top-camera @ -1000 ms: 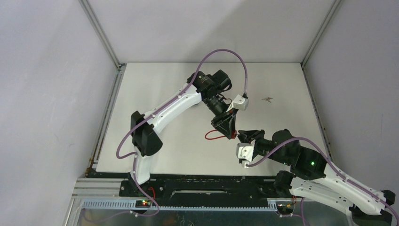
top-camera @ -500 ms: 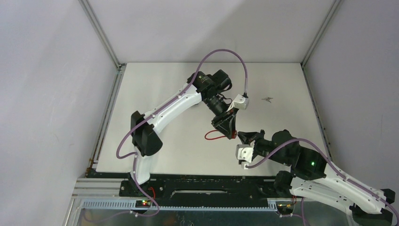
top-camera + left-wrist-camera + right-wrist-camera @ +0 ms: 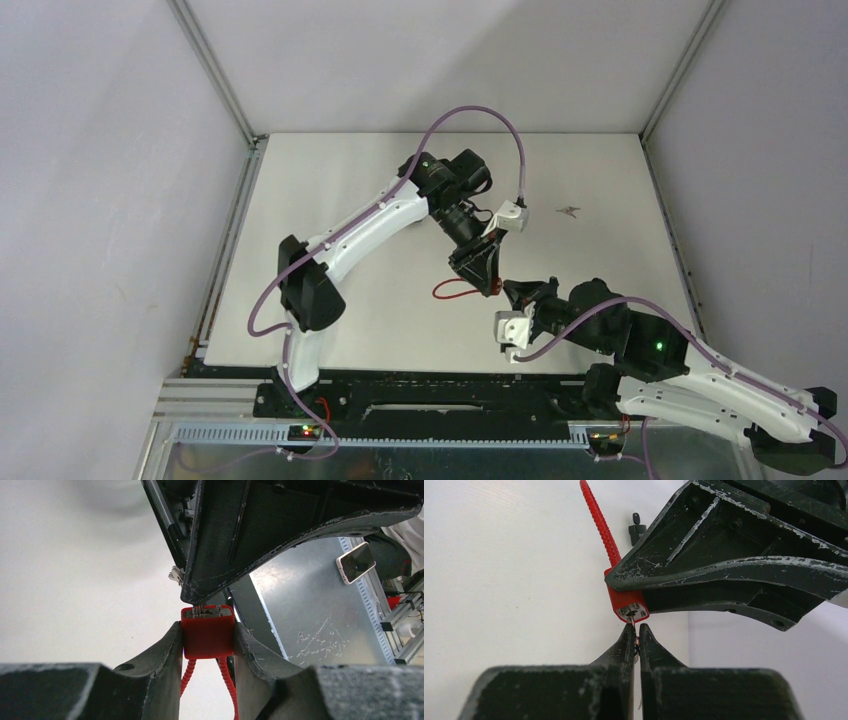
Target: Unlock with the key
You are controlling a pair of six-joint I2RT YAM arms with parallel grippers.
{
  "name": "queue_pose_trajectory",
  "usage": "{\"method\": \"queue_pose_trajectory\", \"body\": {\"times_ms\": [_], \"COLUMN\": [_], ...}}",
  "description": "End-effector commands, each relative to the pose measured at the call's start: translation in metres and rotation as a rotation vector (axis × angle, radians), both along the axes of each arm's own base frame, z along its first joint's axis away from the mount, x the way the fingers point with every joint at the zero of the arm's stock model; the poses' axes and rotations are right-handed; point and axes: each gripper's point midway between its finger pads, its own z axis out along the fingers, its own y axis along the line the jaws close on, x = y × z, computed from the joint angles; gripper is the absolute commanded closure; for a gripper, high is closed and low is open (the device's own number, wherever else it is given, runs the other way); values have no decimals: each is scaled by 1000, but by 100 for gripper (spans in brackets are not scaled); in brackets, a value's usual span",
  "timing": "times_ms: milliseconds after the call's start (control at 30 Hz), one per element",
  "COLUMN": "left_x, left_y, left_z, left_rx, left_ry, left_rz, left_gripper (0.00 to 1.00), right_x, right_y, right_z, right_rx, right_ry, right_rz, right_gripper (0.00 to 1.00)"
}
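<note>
Pale lilac walls [image 3: 100,200] and an aluminium frame [image 3: 215,75] close in a white table [image 3: 330,190]. It is bare apart from a small black object, and a small bunch of keys at the upper right of the overhead view. The left arm [image 3: 370,220] reaches from lower left to the middle of the table, and the right arm [image 3: 700,380] comes in from lower right to meet it.

At frame centre the left gripper [image 3: 207,630] clamps a red cable lock [image 3: 207,642] by its flat sides. The ribbed red cable [image 3: 452,292] loops out to the left over the table. The right gripper [image 3: 636,630] is pinched closed on a thin metal key [image 3: 633,624], whose tip meets the silver keyway face [image 3: 633,612] at the lock's end.

Insertion looks to be the step in hand, though whether the blade is fully seated cannot be told. The next move would call for a straight push home. After that comes a wrist twist about the key's axis while the left grip resists.
</note>
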Motion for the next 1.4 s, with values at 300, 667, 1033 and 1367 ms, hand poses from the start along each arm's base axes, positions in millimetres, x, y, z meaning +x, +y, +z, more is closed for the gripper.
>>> {"method": "queue_pose_trajectory", "body": {"times_ms": [300, 667, 1033, 1367], "left_x": [-24, -33, -52, -14], "left_y": [-18, -23, -16, -6], "left_z": [37, 53, 76, 37], "left_rx": [-143, -192, -251, -137], "left_ry": [80, 101, 103, 22], "left_rz": [-57, -96, -151, -43], "left_gripper": [100, 100, 100, 100], "right_x": [-4, -2, 4, 16], "right_y": [33, 54, 64, 34], "right_z": [14, 8, -4, 9], "right_rx": [74, 115, 108, 147], "right_ry": [29, 65, 32, 26], "right_rz": [48, 38, 25, -44], "right_gripper": [100, 100, 100, 66]}}
